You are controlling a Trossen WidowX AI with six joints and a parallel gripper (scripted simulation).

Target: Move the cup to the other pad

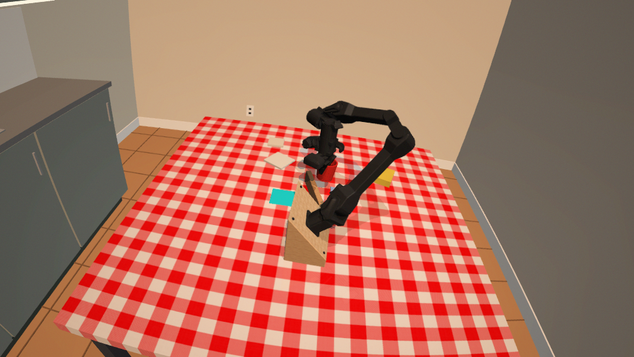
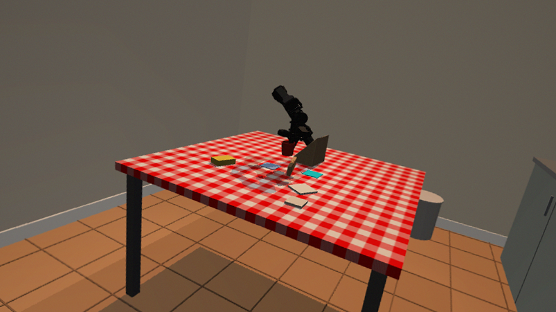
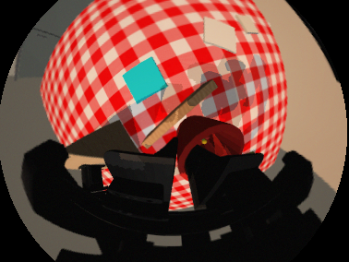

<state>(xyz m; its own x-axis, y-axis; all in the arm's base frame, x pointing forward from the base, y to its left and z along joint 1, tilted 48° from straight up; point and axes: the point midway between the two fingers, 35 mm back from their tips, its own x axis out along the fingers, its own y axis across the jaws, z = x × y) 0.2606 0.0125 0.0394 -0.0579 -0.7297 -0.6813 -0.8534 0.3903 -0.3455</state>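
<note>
The red cup (image 1: 327, 171) (image 2: 287, 148) (image 3: 186, 129) hangs above the table, slightly tilted. My gripper (image 1: 325, 167) (image 2: 292, 143) (image 3: 179, 139) is shut on its wall, one finger inside the cup in the wrist view. A yellow marble (image 3: 204, 141) shows inside the cup; any other marbles are hidden or unclear. The turquoise pad (image 1: 282, 197) (image 2: 312, 173) (image 3: 145, 79) lies flat on the table, across the wooden barrier from the cup. The blue pad (image 2: 270, 166) lies on the cup's side of the barrier and is mostly hidden in the top view.
A low wooden barrier (image 1: 312, 186) (image 2: 290, 166) (image 3: 180, 113) stands between the pads. The wooden arm base (image 1: 302, 246) (image 2: 317, 153) is close by. A yellow block (image 1: 385, 177) (image 2: 223, 160) and two pale tiles (image 1: 279, 159) (image 1: 275, 142) (image 2: 302, 188) (image 2: 295, 202) lie on the table.
</note>
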